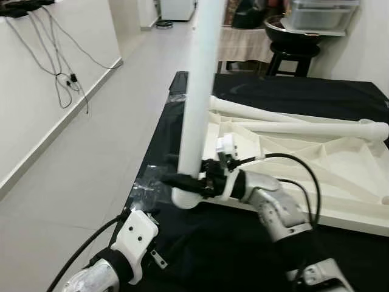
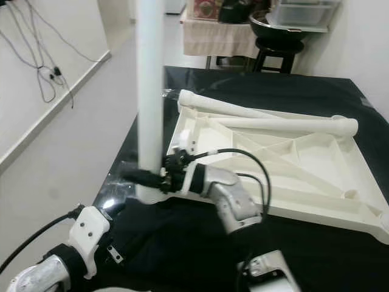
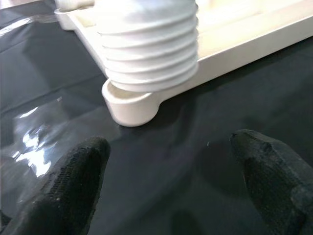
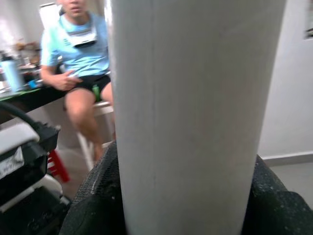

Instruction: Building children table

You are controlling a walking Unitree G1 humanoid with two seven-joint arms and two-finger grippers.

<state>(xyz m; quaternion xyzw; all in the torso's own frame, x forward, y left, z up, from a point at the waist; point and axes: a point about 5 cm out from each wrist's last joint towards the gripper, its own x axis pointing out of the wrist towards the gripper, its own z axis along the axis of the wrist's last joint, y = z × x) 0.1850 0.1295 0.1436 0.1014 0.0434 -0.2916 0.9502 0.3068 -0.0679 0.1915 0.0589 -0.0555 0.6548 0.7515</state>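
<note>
The right gripper [image 1: 182,181] is clamped around the white table leg [image 1: 197,97], held upright so its threaded end sits over the corner socket [image 3: 128,105] of the upturned tabletop [image 1: 340,182], evidently for screwing in. The left gripper [image 3: 176,176] is kept spread and empty just beside that corner, over the black cloth [image 1: 200,249]. Two more legs [image 1: 292,126] are left lying across the tabletop, awaiting fitting.

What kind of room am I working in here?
Probably a home: tiled floor, white wall with loose cables, a stool. On the black-covered table, the right gripper holds a white table leg upright.
</note>
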